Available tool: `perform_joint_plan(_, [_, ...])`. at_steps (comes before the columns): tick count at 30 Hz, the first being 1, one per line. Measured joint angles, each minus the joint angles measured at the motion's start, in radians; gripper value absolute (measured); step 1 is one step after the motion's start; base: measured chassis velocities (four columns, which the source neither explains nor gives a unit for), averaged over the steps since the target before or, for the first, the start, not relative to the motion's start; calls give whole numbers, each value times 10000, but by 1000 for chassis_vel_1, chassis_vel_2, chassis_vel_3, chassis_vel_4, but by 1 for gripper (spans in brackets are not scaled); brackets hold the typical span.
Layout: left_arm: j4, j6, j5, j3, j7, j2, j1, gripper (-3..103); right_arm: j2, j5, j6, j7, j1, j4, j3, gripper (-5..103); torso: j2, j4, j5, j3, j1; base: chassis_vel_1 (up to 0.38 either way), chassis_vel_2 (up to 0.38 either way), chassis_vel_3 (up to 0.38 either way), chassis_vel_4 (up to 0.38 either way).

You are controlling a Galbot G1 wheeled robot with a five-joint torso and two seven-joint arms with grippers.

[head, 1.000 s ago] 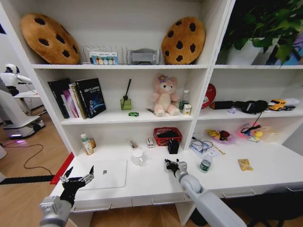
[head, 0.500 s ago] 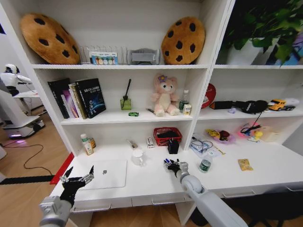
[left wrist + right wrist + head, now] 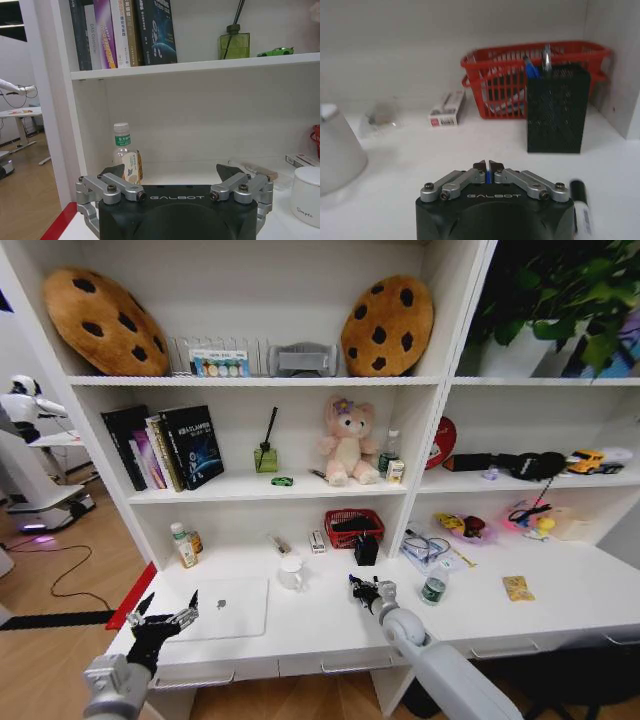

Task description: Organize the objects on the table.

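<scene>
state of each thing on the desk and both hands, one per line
laptop: lid closed, flat on the table
left hand: open, holding nothing
right hand: shut on a blue marker
black marker: lying on the table
pen holder: upright, pens inside
tin: upright

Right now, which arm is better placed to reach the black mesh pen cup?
Right: its claw, shut on a blue pen, faces the black mesh pen cup; the left claw hangs open by the silver laptop.

Laptop left of mug; tin too.
</scene>
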State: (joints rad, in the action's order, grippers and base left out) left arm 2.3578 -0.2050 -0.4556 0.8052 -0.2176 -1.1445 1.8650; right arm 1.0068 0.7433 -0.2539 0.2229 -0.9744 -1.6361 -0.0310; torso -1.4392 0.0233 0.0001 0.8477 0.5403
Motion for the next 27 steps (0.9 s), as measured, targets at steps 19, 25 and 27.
perform_joint_plan(19, [0,0,0,0,-1,0,0,100,-252,66,414,466,-319,-713,-391,25,-1,-1,-1,-2,-1,0,0,0,0])
perform_joint_plan(25, [0,0,0,0,-1,0,-1,100,-136,1052,-651,1384,-215,-692,-343,41,-1,-2,0,-1,0,0,0,0,0])
perform_joint_plan(27, [0,0,0,0,-1,-1,0,100,-190,1681,-1304,1714,58,-597,-306,52,-1,-3,0,-1,0,0,0,0,0])
